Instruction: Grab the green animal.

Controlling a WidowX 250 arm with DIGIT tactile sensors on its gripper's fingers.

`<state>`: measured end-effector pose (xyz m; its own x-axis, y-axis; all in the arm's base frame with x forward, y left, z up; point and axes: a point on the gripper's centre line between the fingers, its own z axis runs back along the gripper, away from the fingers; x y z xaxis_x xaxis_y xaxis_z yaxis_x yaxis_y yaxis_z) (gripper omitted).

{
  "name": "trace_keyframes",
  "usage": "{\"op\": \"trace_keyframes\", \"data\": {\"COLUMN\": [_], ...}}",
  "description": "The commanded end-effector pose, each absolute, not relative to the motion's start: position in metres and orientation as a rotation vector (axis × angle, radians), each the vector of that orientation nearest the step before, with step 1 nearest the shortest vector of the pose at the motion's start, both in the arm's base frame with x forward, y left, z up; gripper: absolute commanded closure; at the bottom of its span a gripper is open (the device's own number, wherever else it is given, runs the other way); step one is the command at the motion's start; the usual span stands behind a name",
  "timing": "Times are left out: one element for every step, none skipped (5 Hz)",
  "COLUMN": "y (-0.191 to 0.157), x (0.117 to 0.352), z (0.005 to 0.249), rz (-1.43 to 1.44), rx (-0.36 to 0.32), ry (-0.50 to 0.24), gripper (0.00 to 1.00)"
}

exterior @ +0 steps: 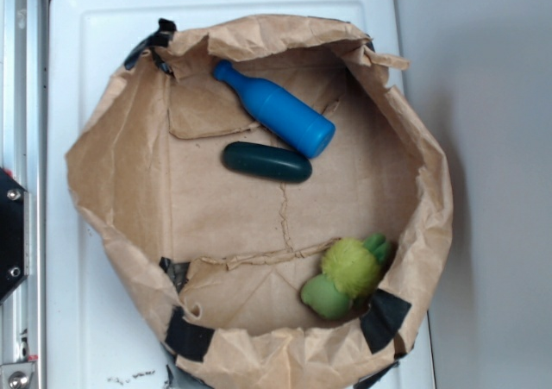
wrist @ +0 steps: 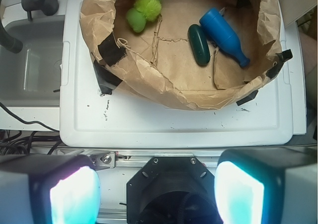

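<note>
The green animal (exterior: 345, 277) lies in the front right corner of a brown paper bag (exterior: 129, 191) that is folded open like a basin. It has a fuzzy yellow-green body, a smooth pale-green head and darker green nubs. In the wrist view it (wrist: 144, 10) shows at the top left, inside the bag (wrist: 164, 90). My gripper (wrist: 157, 194) shows only in the wrist view. Its jaws stand wide apart with nothing between them, high above the robot base and well away from the bag. The gripper is out of the exterior view.
A blue bottle (exterior: 276, 109) and a dark green capsule (exterior: 266, 162) lie at the back of the bag; both show in the wrist view, the bottle (wrist: 224, 35) and the capsule (wrist: 199, 45). The bag stands on a white lid (exterior: 78, 70). A grey sink (wrist: 30, 65) is at the left in the wrist view.
</note>
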<state>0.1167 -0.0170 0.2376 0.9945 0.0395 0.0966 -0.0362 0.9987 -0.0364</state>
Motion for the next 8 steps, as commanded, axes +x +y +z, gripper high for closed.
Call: {"op": "trace_keyframes", "data": {"y": [-0.017, -0.023, -0.018, -0.012, 0.017, 0.017, 0.017, 0.017], "x": [0.117, 0.167, 0.217, 0.246, 0.251, 0.251, 0.251, 0.251], "z": [0.238, 0.239, 0.24, 0.232, 0.192, 0.192, 0.192, 0.192], "rz": [0.038, 0.124, 0.183, 0.184, 0.078, 0.078, 0.078, 0.078], "rx": [-0.035, -0.037, -0.061, -0.063, -0.126, -0.126, -0.126, -0.126], "ry": [-0.097, -0.072, -0.071, -0.092, -0.152, -0.152, -0.152, -0.152], "gripper": [0.0, 0.0, 0.0, 0.0, 0.0, 0.0, 0.0, 0.0]}}
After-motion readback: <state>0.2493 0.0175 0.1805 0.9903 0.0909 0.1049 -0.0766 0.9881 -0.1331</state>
